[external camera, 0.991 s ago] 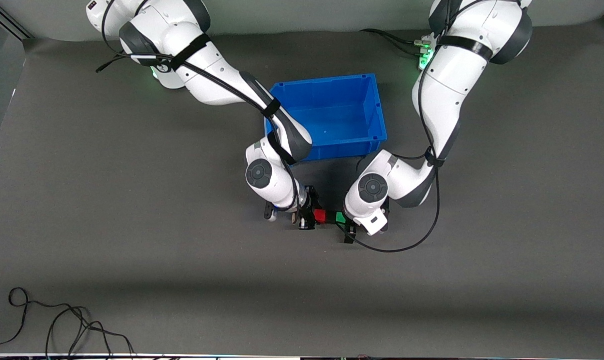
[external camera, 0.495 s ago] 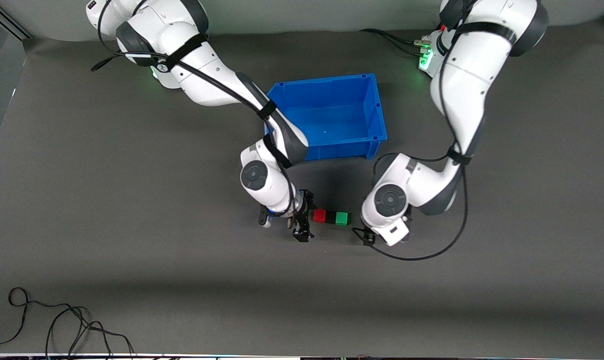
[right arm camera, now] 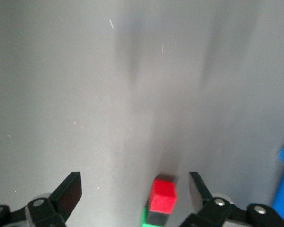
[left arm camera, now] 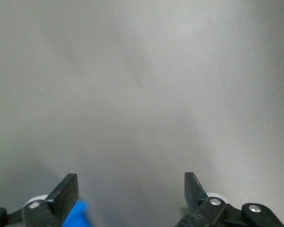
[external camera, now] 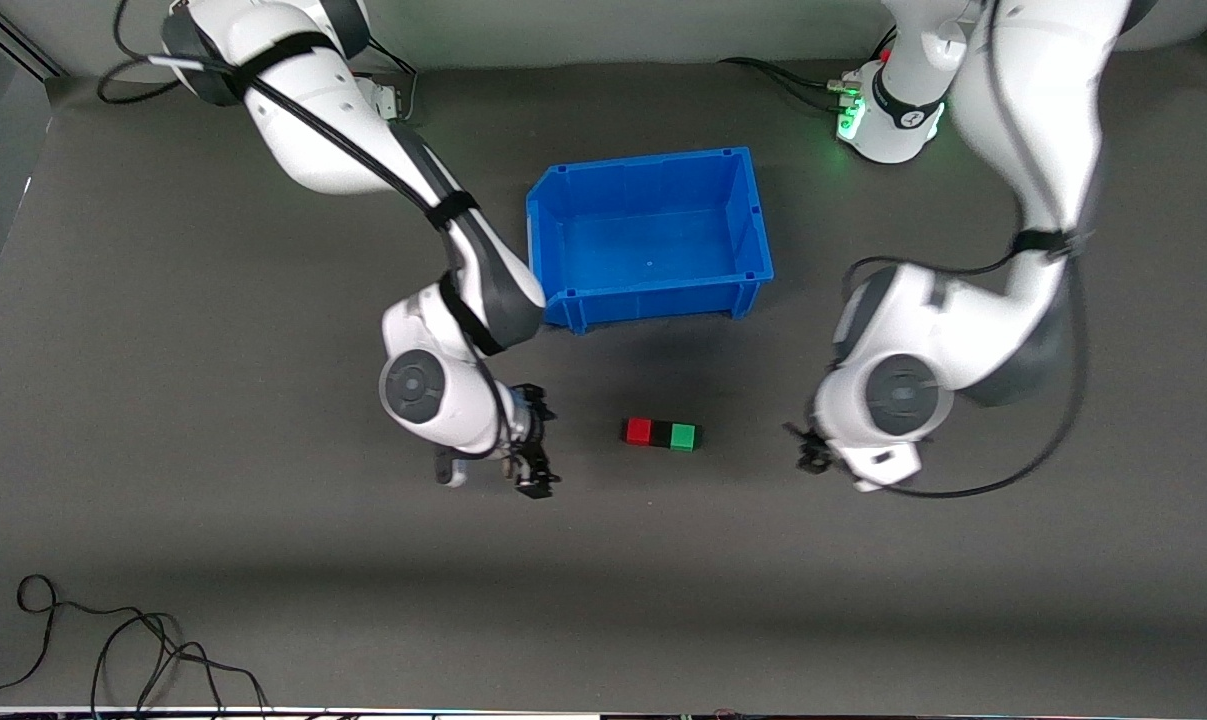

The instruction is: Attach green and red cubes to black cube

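Both arms have moved away from the cubes since a second ago: then the two claws stood close on either end of the row, and now each is well apart from it. The red cube (external camera: 640, 431), the black cube (external camera: 660, 433) and the green cube (external camera: 682, 436) lie touching in one short row on the bench (external camera: 263, 600), the black one in the middle. The red one is toward the right arm's end, the green one toward the left arm's end. The row is nearer to the front camera than the blue bin (external camera: 753, 215) and apart from it.

The right claw (external camera: 531, 470) is over bare bench toward the right arm's end of the row; its fingers (right arm camera: 66, 191) are spread wide and hold nothing. The right wrist view shows the red cube (right arm camera: 162, 195) with the green cube (right arm camera: 145, 218) partly seen past it.

The left claw (external camera: 811, 452) is over bare bench toward the left arm's end of the row. Its fingers (left arm camera: 66, 191) are also spread and empty.
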You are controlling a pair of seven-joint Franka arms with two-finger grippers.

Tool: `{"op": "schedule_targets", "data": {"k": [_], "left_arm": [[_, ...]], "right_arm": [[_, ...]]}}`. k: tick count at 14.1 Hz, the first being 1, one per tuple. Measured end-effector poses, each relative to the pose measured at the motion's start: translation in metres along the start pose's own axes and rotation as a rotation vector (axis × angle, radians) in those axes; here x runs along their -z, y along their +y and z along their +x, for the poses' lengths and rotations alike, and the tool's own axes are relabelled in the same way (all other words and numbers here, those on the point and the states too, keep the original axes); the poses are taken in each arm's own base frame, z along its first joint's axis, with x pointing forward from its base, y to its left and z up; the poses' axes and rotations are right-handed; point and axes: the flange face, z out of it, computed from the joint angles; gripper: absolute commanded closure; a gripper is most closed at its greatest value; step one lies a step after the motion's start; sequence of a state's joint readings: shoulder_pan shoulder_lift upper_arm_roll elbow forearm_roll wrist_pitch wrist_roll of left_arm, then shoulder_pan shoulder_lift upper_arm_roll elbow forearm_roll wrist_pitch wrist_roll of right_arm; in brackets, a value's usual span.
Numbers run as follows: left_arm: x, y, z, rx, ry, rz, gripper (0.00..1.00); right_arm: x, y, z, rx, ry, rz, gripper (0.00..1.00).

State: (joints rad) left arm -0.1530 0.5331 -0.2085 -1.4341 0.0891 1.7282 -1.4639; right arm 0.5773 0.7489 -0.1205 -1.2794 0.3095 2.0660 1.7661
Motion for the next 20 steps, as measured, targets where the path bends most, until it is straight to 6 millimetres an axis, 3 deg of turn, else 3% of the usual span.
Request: {"op": "schedule_targets", "data": {"k": [4, 7, 10, 13, 15, 20], "left_arm": [[0.067, -0.066, 0.079, -0.29, -0.023, 0.025, 0.0], [0.099, -0.1, 0.101, -0.479, -0.027, 0.025, 0.0], [0.121, -0.13, 0.125, -0.673, -0.022, 0.01, 0.0], [0.136, -0.163, 0.161, -0.823, -0.015, -0.012, 0.01], [0.142, -0.18, 0.168, -0.858, -0.011, -0.016, 0.01], [0.14, -0.204, 0.145, -0.947, 0.006, -0.004, 0.01]], "right_arm": [[0.093, 0.012, 0.03, 0.209, 0.062, -0.047, 0.0], [0.165, 0.028, 0.075, 0.343, 0.071, -0.059, 0.0], [0.232, 0.059, 0.12, 0.512, 0.116, -0.062, 0.0], [0.282, 0.091, 0.145, 0.712, 0.162, -0.087, 0.0], [0.31, 0.103, 0.17, 0.824, 0.165, -0.076, 0.0], [0.36, 0.125, 0.262, 1.125, 0.175, -0.055, 0.0]]}}
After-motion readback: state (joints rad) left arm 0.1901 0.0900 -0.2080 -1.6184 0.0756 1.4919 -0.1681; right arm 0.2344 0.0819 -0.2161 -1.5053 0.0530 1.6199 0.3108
